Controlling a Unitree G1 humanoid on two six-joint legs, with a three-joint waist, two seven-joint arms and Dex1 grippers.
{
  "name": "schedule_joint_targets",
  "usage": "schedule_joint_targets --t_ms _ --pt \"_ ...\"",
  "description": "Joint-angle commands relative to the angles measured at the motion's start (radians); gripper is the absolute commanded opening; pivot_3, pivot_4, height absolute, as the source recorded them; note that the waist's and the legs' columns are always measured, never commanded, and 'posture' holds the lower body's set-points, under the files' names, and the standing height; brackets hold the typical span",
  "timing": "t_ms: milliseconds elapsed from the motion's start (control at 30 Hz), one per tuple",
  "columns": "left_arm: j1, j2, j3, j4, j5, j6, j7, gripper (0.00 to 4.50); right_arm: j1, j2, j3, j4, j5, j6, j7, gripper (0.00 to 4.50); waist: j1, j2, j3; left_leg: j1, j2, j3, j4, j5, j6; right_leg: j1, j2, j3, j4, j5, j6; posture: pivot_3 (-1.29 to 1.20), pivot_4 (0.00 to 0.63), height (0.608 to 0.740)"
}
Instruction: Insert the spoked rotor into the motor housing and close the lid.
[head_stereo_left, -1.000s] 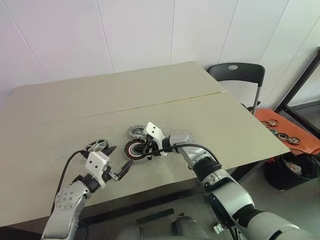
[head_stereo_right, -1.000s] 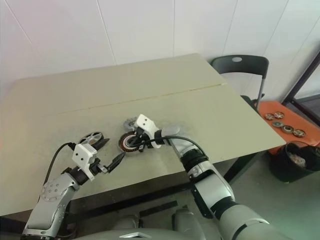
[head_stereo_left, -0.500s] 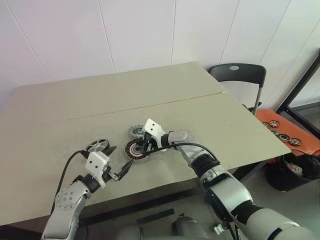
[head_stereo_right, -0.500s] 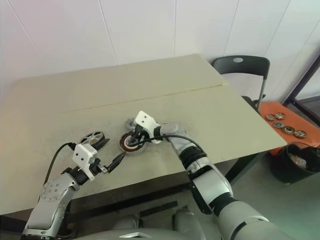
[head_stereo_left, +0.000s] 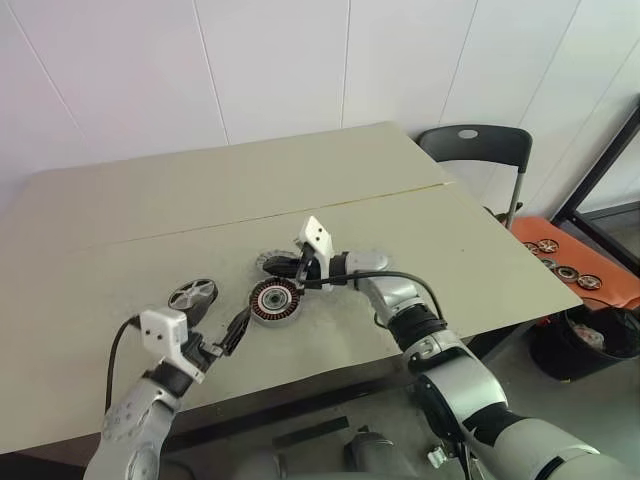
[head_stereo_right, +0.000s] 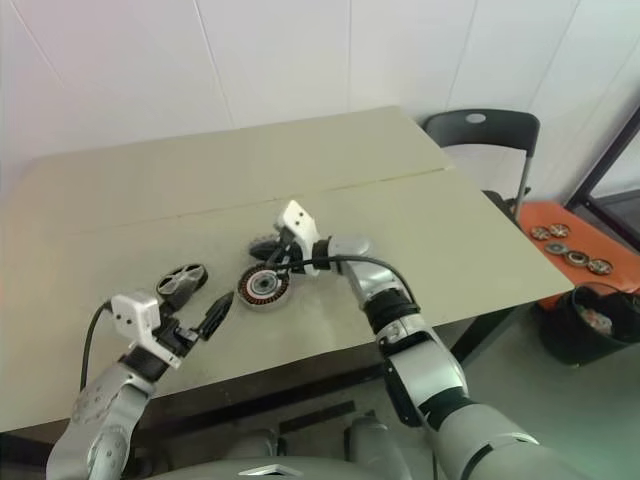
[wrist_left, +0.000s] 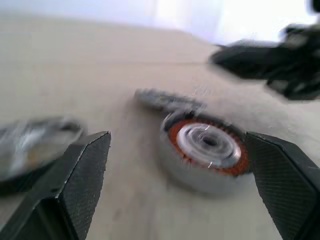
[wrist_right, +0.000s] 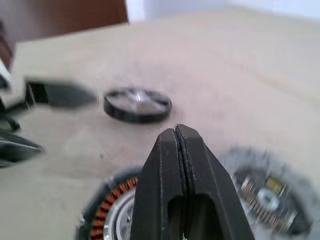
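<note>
The motor housing (head_stereo_left: 275, 300), a round puck with copper windings and a silvery centre, lies flat near the table's front edge. Left of it rests the spoked rotor (head_stereo_left: 193, 294), also flat. The grey toothed lid (head_stereo_left: 268, 263) lies just behind the housing, partly covered by my right gripper (head_stereo_left: 296, 270). That gripper is shut and empty, hovering above the gap between housing and lid and pointing left. My left gripper (head_stereo_left: 236, 331) is open and empty, low in front of the housing and rotor. Its wrist view shows the housing (wrist_left: 207, 150) between its spread fingers (wrist_left: 82, 175).
The beige table (head_stereo_left: 440, 250) has a seam (head_stereo_left: 380, 197) across its middle. A black folding chair (head_stereo_left: 475, 148) stands at its far right corner. At right, an orange tray (head_stereo_left: 580, 270) holds more round parts beside a dark bin (head_stereo_left: 585, 340).
My right gripper has lifted off the housing and now hangs nearer the lid. The left arm has shifted only slightly and rolled its wrist, still open.
</note>
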Motion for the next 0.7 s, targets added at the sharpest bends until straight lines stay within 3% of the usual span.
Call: schedule_joint_targets --t_ms 33,400,700 --pt "0.031 -0.040 0.075 -0.056 -0.128 0.106 0.110 4.50 -0.037 -0.056 -0.022 -0.074 0.046 0.005 0.096 0.02 0.000 -0.001 0.000 0.000 0.000 0.000 0.001 0.000 0.000 0.000 0.000 0.000 0.000 0.000 0.000 0.00 0.000 0.740" --pt "-0.209 -0.167 0.213 0.013 -0.439 0.282 0.437 4.50 -0.011 -0.180 -0.003 -0.116 0.030 -0.025 0.173 0.02 0.001 -0.004 0.003 0.000 -0.001 0.000 0.003 0.000 0.000 0.002 0.000 -0.001 -0.001 0.000 0.000 0.00 0.000 0.740" --pt "-0.329 -0.208 0.266 0.146 -0.538 0.328 0.586 4.50 0.020 -0.199 -0.014 -0.175 0.044 -0.004 0.143 0.02 0.002 -0.005 0.003 0.001 -0.002 0.000 0.002 0.000 0.000 0.003 0.000 -0.001 -0.001 0.000 0.000 0.00 0.000 0.740"
